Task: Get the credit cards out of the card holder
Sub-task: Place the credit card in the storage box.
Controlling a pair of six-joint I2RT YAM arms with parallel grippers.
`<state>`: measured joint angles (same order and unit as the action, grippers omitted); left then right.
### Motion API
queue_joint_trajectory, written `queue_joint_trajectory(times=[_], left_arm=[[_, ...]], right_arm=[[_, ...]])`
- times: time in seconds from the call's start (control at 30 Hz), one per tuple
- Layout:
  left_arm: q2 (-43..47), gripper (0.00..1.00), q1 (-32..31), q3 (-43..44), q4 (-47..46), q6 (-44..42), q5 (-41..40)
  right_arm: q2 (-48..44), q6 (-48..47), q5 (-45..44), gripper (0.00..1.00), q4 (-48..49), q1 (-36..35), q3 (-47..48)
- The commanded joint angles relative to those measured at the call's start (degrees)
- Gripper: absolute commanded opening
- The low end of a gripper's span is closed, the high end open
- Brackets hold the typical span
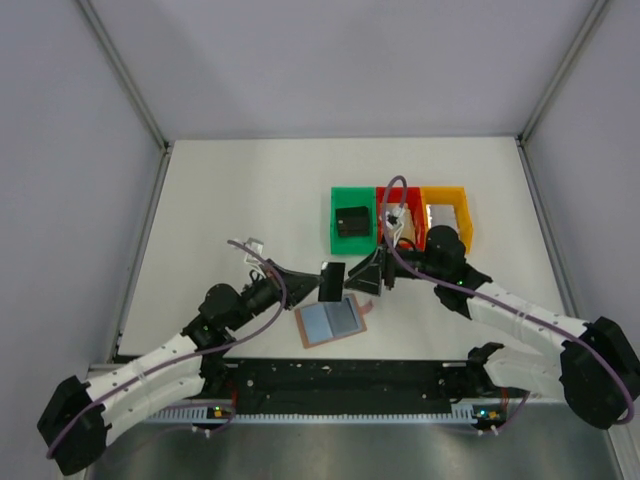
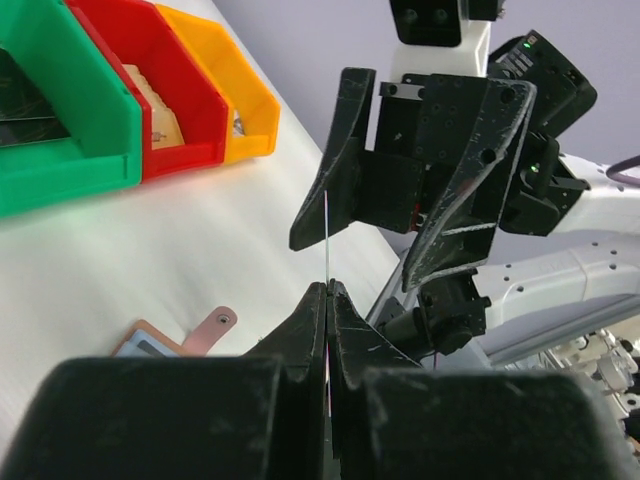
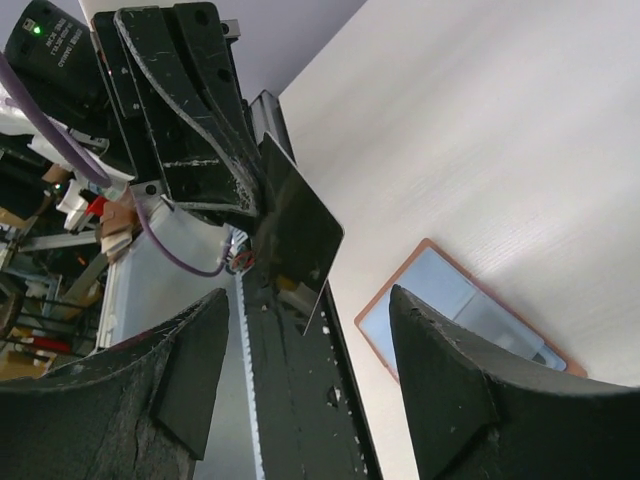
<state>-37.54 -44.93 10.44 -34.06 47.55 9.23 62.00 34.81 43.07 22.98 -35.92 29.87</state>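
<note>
The card holder lies open on the table, blue-grey face up, between the two arms. It also shows in the right wrist view, and its brown tab shows in the left wrist view. My left gripper is shut on a dark credit card and holds it upright above the holder's far edge. The card is edge-on in the left wrist view and face-on in the right wrist view. My right gripper is open and empty, right next to the card, with its jaws on either side of it. Another dark card lies in the green bin.
A green bin, a red bin and a yellow bin stand in a row behind the grippers. The red and yellow bins hold small items. The arms' black base rail runs along the near edge.
</note>
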Motion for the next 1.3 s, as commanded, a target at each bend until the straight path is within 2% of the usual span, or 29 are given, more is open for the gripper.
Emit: queue_joint_trajectory(times=[0.0,0.07,0.2,0.3,0.37,0.4,0.5,0.67,0.8,0.87,0.97,1.03,1.13,1.27], left_arm=[[-2.10,0.00,0.19,2.92,-7.41,-1.32,4.65],[-2.71,0.00,0.19,3.36,-8.03,-1.23,5.44],[-2.98,0.00,0.19,4.15,-7.34,-1.76,6.32],[-2.54,0.00,0.19,4.15,-5.67,-2.11,5.97],[-2.28,0.00,0.19,4.33,-4.35,-2.29,5.71],[-2.19,0.00,0.10,4.59,-3.47,-2.55,5.71],[-1.84,0.19,0.28,5.64,1.70,-1.94,4.66],[0.27,0.50,1.59,6.09,7.86,1.40,3.25],[2.46,0.70,3.53,6.26,11.64,7.37,2.46],[2.99,0.77,5.02,7.75,16.37,11.05,1.58],[2.47,0.84,7.57,10.47,24.54,16.77,1.14],[1.42,0.85,9.59,11.88,28.16,20.55,2.18],[-1.38,0.86,11.35,13.11,28.88,25.12,5.43],[-6.13,0.85,11.26,15.31,28.18,26.98,9.04]], right_arm=[[2.77,0.79,3.25,0.63,7.25,-1.60,2.03],[4.09,0.44,3.51,0.59,7.78,-2.39,2.65],[4.71,-0.17,3.95,0.38,9.01,-2.93,2.74],[4.54,-1.58,4.74,0.18,8.31,-2.93,3.09],[4.10,-3.77,4.92,0.00,6.73,-3.01,3.44],[3.75,-5.00,4.92,0.00,5.59,-2.93,3.62],[2.08,-12.46,3.69,0.00,-0.37,-3.01,4.58],[-1.35,-31.25,-0.78,0.00,-15.31,-3.10,7.22],[-2.67,-42.34,-11.49,0.00,-22.09,-5.03,8.28],[-3.11,-48.49,-15.37,0.00,-22.80,-7.05,7.93],[-3.55,-56.57,-20.82,0.00,-22.37,-10.91,6.79],[-3.64,-60.10,-24.77,0.00,-21.67,-13.20,6.08],[-3.46,-63.63,-27.42,0.00,-21.49,-15.14,5.82],[-3.64,-67.49,-28.83,0.00,-20.26,-17.24,5.20]])
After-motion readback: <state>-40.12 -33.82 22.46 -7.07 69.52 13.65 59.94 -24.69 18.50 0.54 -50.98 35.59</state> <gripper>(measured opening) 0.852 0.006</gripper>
